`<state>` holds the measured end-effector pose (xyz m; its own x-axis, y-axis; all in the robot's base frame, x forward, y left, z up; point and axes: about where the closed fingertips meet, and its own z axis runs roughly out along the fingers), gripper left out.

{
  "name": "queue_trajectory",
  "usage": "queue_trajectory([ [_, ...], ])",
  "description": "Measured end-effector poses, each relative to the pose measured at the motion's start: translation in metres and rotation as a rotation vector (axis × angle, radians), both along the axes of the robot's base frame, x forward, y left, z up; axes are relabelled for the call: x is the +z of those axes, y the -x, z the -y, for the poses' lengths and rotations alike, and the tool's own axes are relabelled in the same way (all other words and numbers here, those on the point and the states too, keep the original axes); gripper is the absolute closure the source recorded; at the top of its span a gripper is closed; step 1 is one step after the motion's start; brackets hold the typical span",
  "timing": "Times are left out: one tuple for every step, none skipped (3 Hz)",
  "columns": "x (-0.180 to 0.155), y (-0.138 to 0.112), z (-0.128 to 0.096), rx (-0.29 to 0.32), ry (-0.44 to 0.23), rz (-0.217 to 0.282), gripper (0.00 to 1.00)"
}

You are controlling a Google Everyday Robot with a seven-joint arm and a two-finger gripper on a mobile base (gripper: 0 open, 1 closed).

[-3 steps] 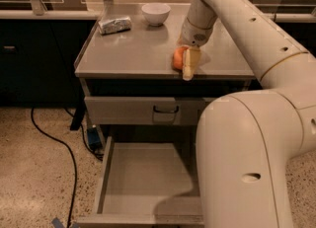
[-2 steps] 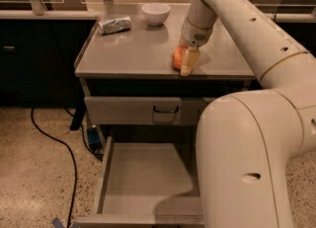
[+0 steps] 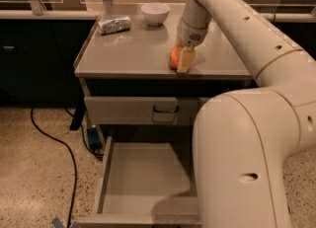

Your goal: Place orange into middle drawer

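The orange [image 3: 173,57] is at the front edge of the grey cabinet top [image 3: 133,49], right of its middle. My gripper [image 3: 178,64] reaches down from the arm above and is shut on the orange. One tan finger [image 3: 185,59] stands in front of the fruit and hides its right side; the other finger is hidden behind it. The middle drawer [image 3: 143,177] is pulled out wide open below, a shallow grey tray with a bare flat bottom. Its right part is hidden by my arm.
A white bowl [image 3: 155,13] and a foil-wrapped packet [image 3: 114,24] stand at the back of the top. A shut drawer front with a dark loop handle [image 3: 165,109] is under the top. A black cable [image 3: 59,148] lies on the speckled floor at left.
My gripper and the orange have shifted slightly to the left together along the cabinet's front edge. The drawer and the other things have not moved.
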<state>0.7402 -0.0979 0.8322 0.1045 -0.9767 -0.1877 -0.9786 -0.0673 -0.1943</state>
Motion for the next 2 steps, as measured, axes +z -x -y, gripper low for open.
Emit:
queue_trajectory([
  [0.019,0.010,-0.008,0.014,-0.043,0.058,1.00],
  [0.046,0.037,-0.019,0.019,-0.097,0.129,1.00],
])
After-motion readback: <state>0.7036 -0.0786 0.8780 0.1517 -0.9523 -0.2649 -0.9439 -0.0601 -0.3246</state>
